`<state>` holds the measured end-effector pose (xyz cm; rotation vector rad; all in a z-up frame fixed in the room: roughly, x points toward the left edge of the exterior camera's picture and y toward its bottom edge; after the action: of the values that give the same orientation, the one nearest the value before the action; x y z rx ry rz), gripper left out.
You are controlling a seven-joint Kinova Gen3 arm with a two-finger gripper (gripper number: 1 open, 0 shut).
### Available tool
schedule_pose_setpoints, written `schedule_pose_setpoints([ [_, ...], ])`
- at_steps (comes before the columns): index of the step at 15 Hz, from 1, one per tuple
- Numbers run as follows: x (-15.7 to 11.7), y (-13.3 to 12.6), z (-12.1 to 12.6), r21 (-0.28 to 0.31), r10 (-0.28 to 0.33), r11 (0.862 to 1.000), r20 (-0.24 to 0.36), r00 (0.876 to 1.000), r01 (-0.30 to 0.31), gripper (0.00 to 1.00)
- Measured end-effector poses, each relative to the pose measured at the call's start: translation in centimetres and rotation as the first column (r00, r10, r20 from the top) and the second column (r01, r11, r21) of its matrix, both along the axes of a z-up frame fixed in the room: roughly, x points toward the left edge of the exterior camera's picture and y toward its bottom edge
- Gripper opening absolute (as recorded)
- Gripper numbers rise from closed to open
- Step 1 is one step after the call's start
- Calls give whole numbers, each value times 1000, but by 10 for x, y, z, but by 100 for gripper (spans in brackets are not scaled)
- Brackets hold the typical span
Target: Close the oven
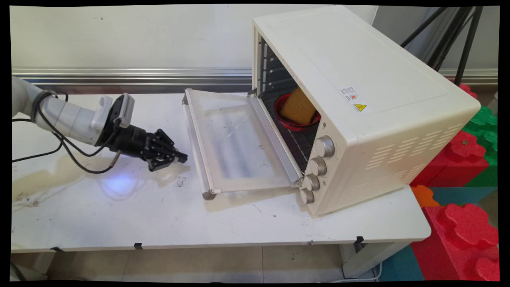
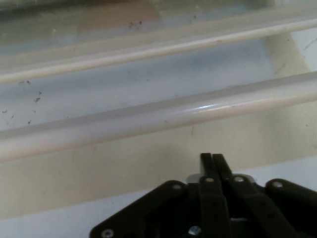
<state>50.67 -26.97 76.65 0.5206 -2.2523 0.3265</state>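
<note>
Hovering jaws (image 1: 182, 157) pressed together — near one oven (image 1: 358, 99) door handle (image 2: 158, 116) | inside: one bowl (image 1: 293, 121), one sponge (image 1: 299, 107)

We see the end effector (image 1: 181, 156), fingers pressed together, holding nothing, just beside the handle (image 1: 194, 139) of the cream oven's (image 1: 358, 99) lowered door (image 1: 235, 139).

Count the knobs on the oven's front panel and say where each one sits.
4, in a column on the oven panel right of the open door: top, second, third, bottom. None looks hidden.

red bowl (image 1: 297, 121) half hidden behind sponge (image 1: 298, 107), foam blocks (image 1: 464, 223) cut off at right edge
</note>
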Motion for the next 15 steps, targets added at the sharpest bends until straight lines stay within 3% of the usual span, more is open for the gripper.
schedule_pose_setpoints([
  [15,-28,-25,-2,-31,66,997,-100,993,-69,0],
])
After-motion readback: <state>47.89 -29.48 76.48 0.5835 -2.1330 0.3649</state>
